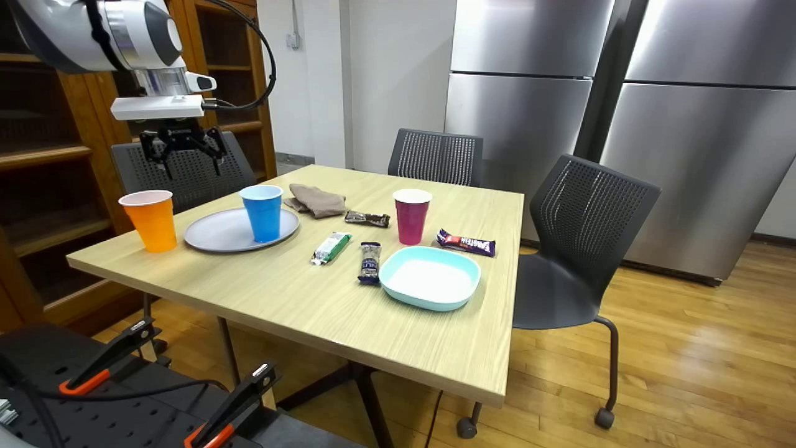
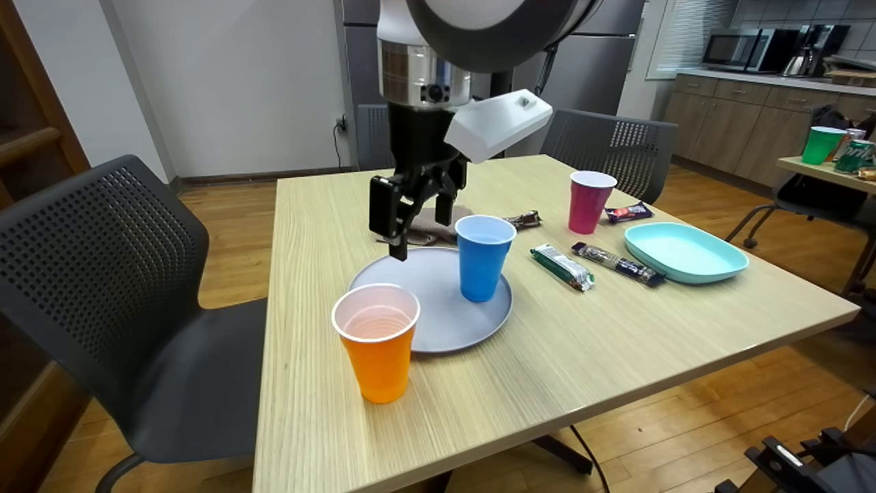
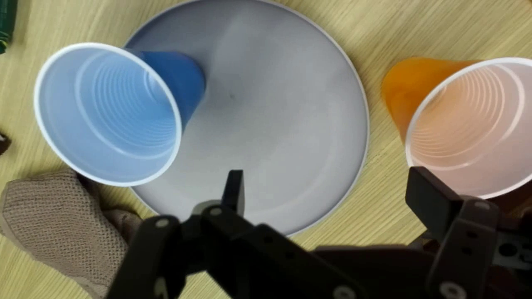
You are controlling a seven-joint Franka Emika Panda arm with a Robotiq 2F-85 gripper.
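Observation:
My gripper [image 1: 191,168] is open and empty, pointing down above the table; in the wrist view its fingers [image 3: 326,178] stand wide apart. Below it lies a round grey plate [image 3: 282,108]. A blue cup [image 2: 482,267] stands upright on the plate. An orange cup [image 2: 380,366] stands upright on the table beside the plate. In the wrist view the blue cup [image 3: 183,79] is at upper left and the orange cup [image 3: 407,87] at right, with one finger overlapping its rim in the picture. A brown cloth [image 1: 317,202] lies crumpled by the plate.
A green bar [image 1: 331,247], a dark blue bar [image 1: 369,262], a brown bar [image 1: 367,218] and a purple bar [image 1: 466,242] lie on the table. A magenta cup [image 1: 411,218] and a turquoise tray [image 1: 429,280] stand among them. Chairs [image 2: 116,308] surround the table.

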